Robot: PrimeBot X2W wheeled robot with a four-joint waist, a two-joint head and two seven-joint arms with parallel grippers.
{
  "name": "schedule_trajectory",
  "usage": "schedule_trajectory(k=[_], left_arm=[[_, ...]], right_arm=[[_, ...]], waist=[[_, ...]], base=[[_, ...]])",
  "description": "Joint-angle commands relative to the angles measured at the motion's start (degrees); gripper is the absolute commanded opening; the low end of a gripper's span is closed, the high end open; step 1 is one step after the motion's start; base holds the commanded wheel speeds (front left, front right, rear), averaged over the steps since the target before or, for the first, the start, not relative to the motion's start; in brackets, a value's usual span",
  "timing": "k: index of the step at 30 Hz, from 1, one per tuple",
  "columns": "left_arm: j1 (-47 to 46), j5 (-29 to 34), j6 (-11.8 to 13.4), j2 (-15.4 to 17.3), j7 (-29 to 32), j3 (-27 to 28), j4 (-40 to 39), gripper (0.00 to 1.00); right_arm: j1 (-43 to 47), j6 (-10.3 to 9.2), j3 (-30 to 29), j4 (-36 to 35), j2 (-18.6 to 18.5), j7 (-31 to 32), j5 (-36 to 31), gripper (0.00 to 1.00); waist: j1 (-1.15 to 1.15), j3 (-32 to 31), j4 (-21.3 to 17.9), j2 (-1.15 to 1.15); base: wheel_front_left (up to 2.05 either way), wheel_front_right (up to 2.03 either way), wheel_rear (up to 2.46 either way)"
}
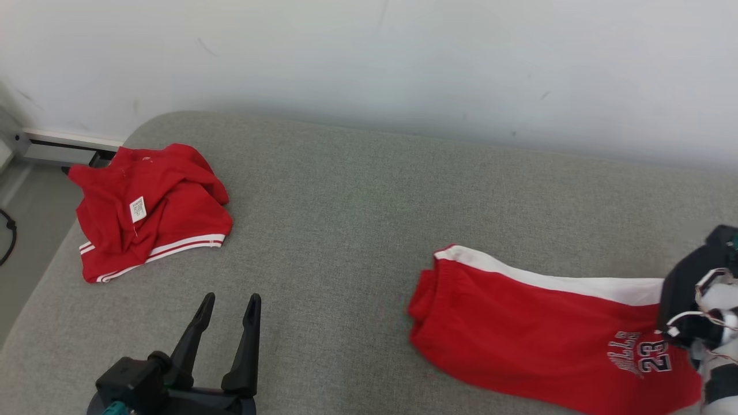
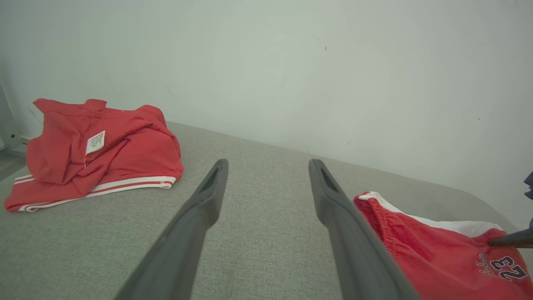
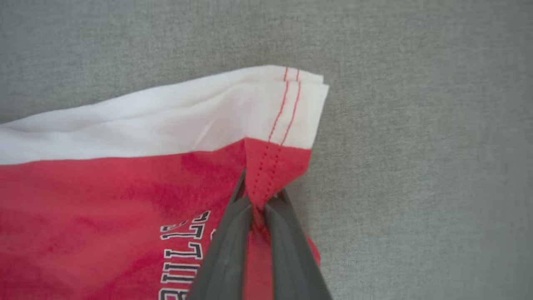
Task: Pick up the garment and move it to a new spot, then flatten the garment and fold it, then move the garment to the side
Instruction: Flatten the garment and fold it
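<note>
- Off-white matte wall [image 1: 403,57] runs across the whole back, evenly lit, no hard shadows.
- A few small dark scuff marks [image 1: 207,47] and specks are scattered on it.
- A grey woven upholstered surface [image 1: 346,219] butts against the wall; its far-left corner is rounded, with a soft shadow along the join.
- The weave is plain and flat; mattress or wide cushion, cannot tell which.
- White baseboard [image 1: 69,138] sits low on the left, with a grey strip under it.
- Grey floor [image 1: 29,230] lies left of the surface, lower down.
- A black cable [image 1: 7,236] loops on the floor at the left edge.
</note>
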Motion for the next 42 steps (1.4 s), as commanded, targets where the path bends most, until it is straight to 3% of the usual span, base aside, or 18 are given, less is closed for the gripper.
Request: schedule_trajectory(k=[1, 5, 9, 18, 28, 42], left_arm=[[0.2, -0.7, 0.0, 0.5, 0.1, -0.1, -0.1, 1.00], [-0.1, -0.8, -0.2, 0.6, 0.1, -0.4, -0.2, 1.00], [-0.2, -0.9, -0.4, 0.8, 0.3, -0.8, 0.0, 1.00], [-0.4, -1.0, -0.4, 0.4, -0.1, -1.7, 0.6, 1.00], [-0.4, -1.1, -0.5, 0.4, -0.1, -2.5, 1.1, 1.00], [-1.1, -1.3, -0.4, 0.3, 0.0, -3.5, 1.5, 1.00]], right_arm=[[1.0, -0.12, -1.6, -3.7, -0.4, 1.7, -1.9, 0.00], [2.0, -0.12, -3.2, -11.3, -0.3, 6.0, -3.7, 0.00], [2.2, -0.12, -1.4, -16.7, -0.3, 10.3, -1.4, 0.00], [4.0, -0.11, 12.5, -21.7, -0.3, 16.2, 8.3, 0.00], [4.2, -0.11, 24.7, -20.6, -0.3, 15.8, 17.2, 0.00], [-1.0, -0.11, 31.3, -9.1, -0.3, 9.3, 21.4, 0.00]], waist=[[0.00, -0.1, 0.2, 0.00], [0.00, -0.1, 0.7, 0.00], [0.00, -0.2, 1.1, 0.00], [0.00, -0.7, 2.3, 0.00], [0.00, -1.3, 4.1, 0.00], [0.00, -1.4, 6.5, 0.00]], base=[[0.00, 0.00, 0.00], [0.00, 0.00, 0.00], [0.00, 0.00, 0.00], [0.00, 0.00, 0.00], [0.00, 0.00, 0.00], [0.00, 0.00, 0.00]])
